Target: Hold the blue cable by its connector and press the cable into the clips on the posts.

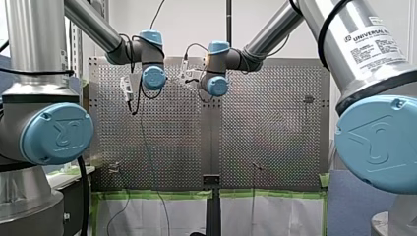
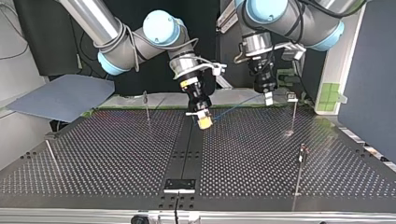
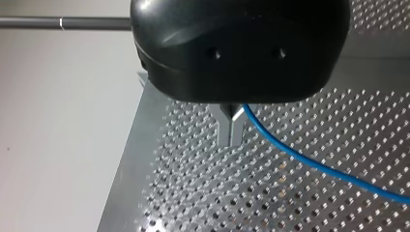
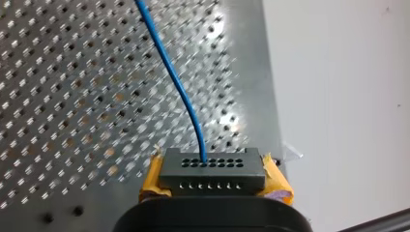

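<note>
The blue cable (image 2: 233, 108) runs slack between my two grippers above the far edge of the perforated table (image 2: 116, 154). My right gripper (image 4: 212, 180), with yellow pads (image 4: 278, 186), is shut on the cable's black connector (image 4: 212, 170); the cable (image 4: 169, 77) leaves the connector's face ahead of it. In the top view this gripper (image 2: 204, 120) hangs just over the table's middle strip. My left gripper (image 3: 232, 126), with metal fingers, is shut on the blue cable (image 3: 314, 164), which trails off to one side. It shows at the top view's right (image 2: 268, 98), beside a clip post (image 2: 293, 112).
Thin clip posts stand on the table: one at the top view's far left (image 2: 147, 106), one at the near right (image 2: 301, 161), one leaning at the near left (image 2: 52, 157). A black bracket (image 2: 180, 185) sits at the near edge. Green tape (image 1: 157, 194) lines the table's edge.
</note>
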`<state>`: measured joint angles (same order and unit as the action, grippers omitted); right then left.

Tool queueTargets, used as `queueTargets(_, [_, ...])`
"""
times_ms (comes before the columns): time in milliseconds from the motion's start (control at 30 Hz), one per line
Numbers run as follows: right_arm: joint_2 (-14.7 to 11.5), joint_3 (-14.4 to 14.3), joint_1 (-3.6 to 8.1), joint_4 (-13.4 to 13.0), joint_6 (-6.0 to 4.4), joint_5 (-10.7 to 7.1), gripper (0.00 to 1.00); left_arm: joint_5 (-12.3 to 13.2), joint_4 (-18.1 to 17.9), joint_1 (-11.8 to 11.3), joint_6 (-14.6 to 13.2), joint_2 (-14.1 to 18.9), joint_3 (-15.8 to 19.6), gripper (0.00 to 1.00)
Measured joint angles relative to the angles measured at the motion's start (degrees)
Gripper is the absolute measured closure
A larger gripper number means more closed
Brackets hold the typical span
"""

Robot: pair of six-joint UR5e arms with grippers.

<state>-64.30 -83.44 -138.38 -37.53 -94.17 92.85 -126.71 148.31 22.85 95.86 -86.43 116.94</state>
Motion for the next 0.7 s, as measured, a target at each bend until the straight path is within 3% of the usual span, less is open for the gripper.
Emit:
queueTargets(167, [0.02, 2.39, -0.28, 0.66, -0.25, -1.61, 1.00, 1.85, 2.22, -2.47, 0.87, 0.11, -1.89, 1.00])
queueTargets(333, [0.10, 5.06, -0.08, 1.25, -1.21, -4.05, 1.00, 2.25, 3.85, -4.54, 1.86, 0.76, -2.67, 1.00])
queueTargets(700, [0.31, 6.60, 0.58, 1.44, -2.59, -4.85, 1.00, 3.64, 5.53, -9.69, 3.80, 2.42, -4.47, 1.00])
